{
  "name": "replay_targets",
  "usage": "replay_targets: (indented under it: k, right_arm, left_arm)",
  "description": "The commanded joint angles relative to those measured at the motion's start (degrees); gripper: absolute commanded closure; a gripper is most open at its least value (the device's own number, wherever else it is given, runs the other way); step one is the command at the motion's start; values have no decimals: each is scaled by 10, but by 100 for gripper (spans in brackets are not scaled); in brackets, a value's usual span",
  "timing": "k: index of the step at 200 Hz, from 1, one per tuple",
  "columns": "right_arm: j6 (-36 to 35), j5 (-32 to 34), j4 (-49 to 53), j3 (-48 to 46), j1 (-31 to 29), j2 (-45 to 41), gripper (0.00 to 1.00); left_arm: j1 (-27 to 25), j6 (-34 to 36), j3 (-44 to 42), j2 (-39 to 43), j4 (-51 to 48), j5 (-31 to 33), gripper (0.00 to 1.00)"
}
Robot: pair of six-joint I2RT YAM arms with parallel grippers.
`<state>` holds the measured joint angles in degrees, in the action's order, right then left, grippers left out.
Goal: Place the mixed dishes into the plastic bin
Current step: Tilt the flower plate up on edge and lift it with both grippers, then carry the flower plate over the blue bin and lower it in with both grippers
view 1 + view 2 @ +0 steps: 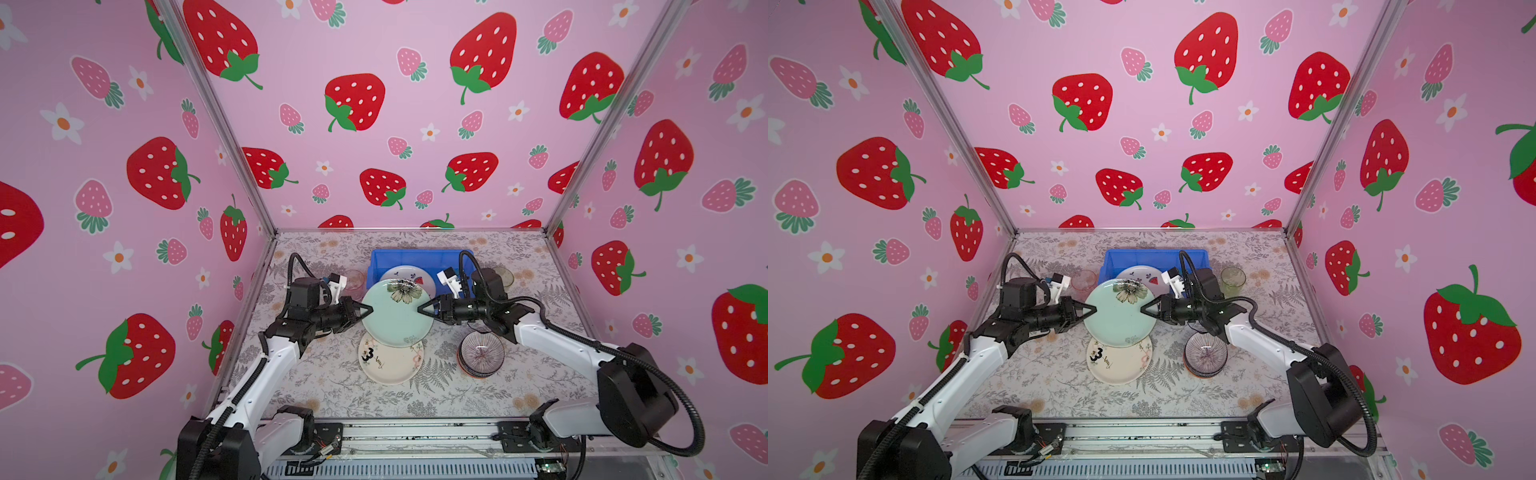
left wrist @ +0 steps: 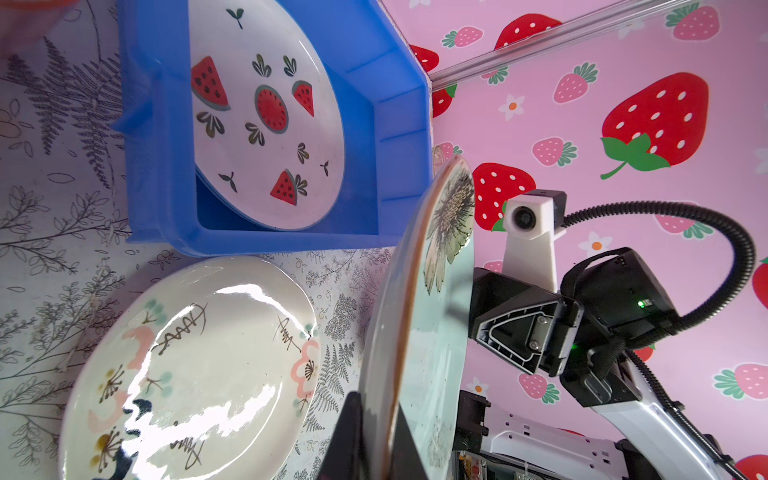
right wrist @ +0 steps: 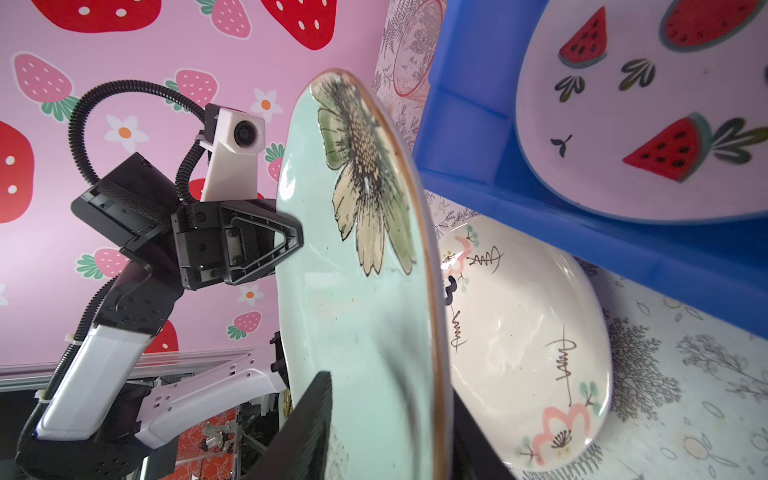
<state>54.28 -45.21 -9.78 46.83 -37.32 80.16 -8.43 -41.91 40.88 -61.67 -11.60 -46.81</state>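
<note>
One watermelon plate lies in the bin, while the green plate hangs beside it with the left claw clamped on its rim and the right claw astride the opposite rim, grip unclear, and the cream plate, bowls, pink cup and green cup remain outside.

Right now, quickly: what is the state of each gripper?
Left gripper: closed, holding the round pale green flowered plate by its rim.
Right gripper: fingers around the same plate's opposite rim; clamped or not, cannot tell.

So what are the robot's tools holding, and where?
The pale green flowered plate. The left tool pinches its rim on one side; the right tool straddles the opposite rim, but whether it is squeezing yet cannot be told.
</note>
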Motion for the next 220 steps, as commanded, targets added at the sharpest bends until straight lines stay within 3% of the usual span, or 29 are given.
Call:
replay_targets:
  k: [1, 96, 118, 133, 162, 220]
  right_arm:
    - [12, -8, -39, -3, 1, 5, 63]
    - [22, -11, -63, -11, 1, 2, 81]
    - [26, -11, -68, -14, 1, -2, 88]
    - [28, -9, -68, -15, 1, -4, 100]
    - [29, -7, -70, -16, 1, -4, 100]
    - [30, -2, -71, -6, 1, -5, 100]
  left_arm:
    - [-7, -6, 13, 1, 48, -31, 100]
    - [-18, -2, 3, -6, 42, 0, 100]
    - [-19, -2, 1, -16, 42, -1, 95]
    - [-21, -2, -3, -20, 45, -1, 85]
    - [-24, 2, -6, -19, 43, 4, 70]
    - [-25, 2, -6, -23, 41, 14, 24]
